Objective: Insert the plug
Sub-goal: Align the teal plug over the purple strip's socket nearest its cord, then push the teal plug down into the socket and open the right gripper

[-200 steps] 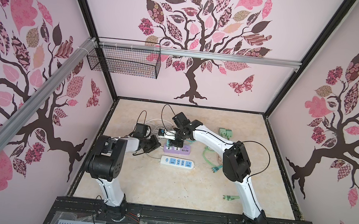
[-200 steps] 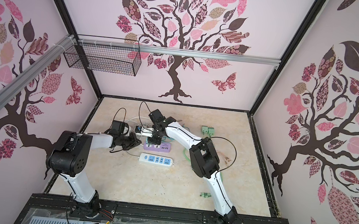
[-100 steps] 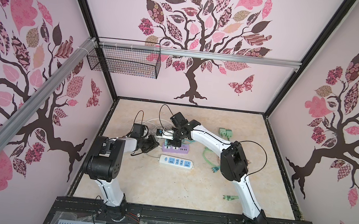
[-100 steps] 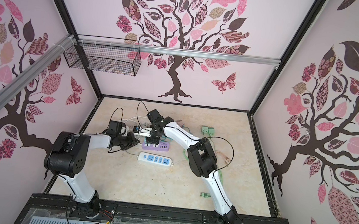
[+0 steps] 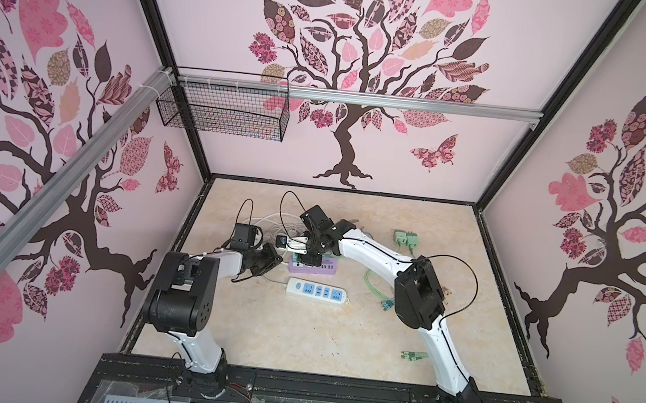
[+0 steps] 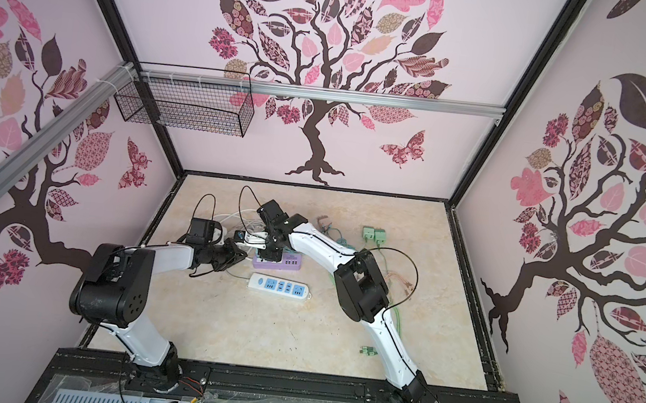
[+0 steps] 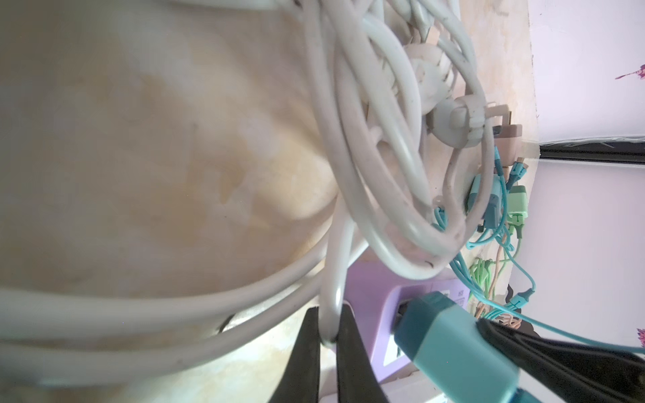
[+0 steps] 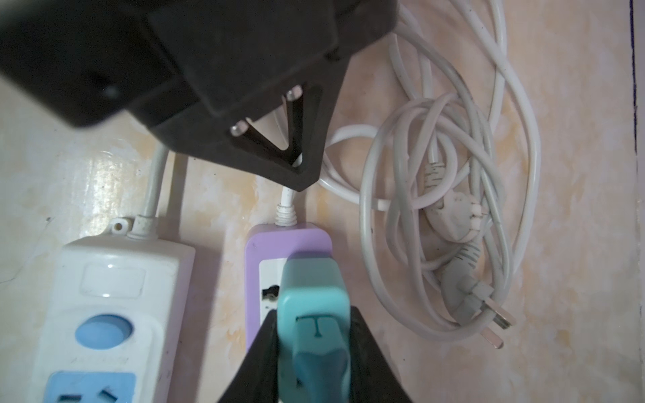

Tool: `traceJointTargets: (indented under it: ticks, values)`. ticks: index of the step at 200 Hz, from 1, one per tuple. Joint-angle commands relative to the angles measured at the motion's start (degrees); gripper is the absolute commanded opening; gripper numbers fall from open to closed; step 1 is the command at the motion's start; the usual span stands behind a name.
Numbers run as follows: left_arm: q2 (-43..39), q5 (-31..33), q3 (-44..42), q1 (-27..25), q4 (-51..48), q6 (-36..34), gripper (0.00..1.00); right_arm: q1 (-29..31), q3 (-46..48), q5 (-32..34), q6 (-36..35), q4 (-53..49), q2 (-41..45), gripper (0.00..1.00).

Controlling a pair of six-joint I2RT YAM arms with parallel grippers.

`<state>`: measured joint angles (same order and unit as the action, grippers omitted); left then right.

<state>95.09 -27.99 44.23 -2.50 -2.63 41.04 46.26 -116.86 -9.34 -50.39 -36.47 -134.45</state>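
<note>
In the right wrist view a teal plug is clamped in my right gripper, which is shut on it. Its front end lies over the first socket of the purple power strip, and the prongs are hidden. In the left wrist view the plug meets the socket face of the strip. My left gripper is shut on the strip's white cable, just off the strip's left end. In both top views the two grippers meet at the purple strip's left end.
A white power strip with blue sockets lies beside the purple one, towards the front. Tangled white cords with loose plugs lie behind. Green adapters and thin green cables lie on the right, and a wire basket hangs on the rail.
Both grippers have shifted slightly to the left, the right one still carrying the teal plug and the left one still holding the cable.
</note>
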Motion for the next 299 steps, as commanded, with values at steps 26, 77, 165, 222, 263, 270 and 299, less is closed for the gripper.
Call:
traceJointTargets:
  ticks: [26, 77, 165, 222, 263, 270, 299]
  values:
    - [-8.58, -0.05, -2.98, 1.17, -1.77, -0.04, 0.31, -1.70, -1.51, 9.29, -1.49, -12.86, -9.35, 0.00]
    - [-15.64, 0.26, -5.67, 1.45, -5.19, -0.64, 0.41, -1.75, -0.45, 6.00, 1.70, -14.24, -8.01, 0.00]
    - [-41.58, 5.46, -11.12, 1.65, -18.64, -2.54, 0.69, -1.62, 10.77, 3.72, 3.73, -10.85, 6.41, 0.16]
    - [-45.52, 5.80, -9.42, 1.67, -24.61, -4.35, 0.70, -1.65, 15.45, -0.73, 7.59, -4.32, 12.96, 0.32]
    - [-46.29, 5.33, -9.36, 1.62, -25.10, -4.30, 0.70, -1.70, 17.90, -2.92, 8.56, -1.93, 17.34, 0.53]
    - [-46.42, 5.31, -9.19, 1.64, -25.32, -4.38, 0.70, -1.66, 17.67, -2.88, 8.56, -2.23, 17.55, 0.57]
    - [-46.92, 5.40, -8.09, 1.62, -26.47, -4.78, 0.70, -1.70, 17.21, -3.12, 9.54, -3.74, 17.68, 0.59]
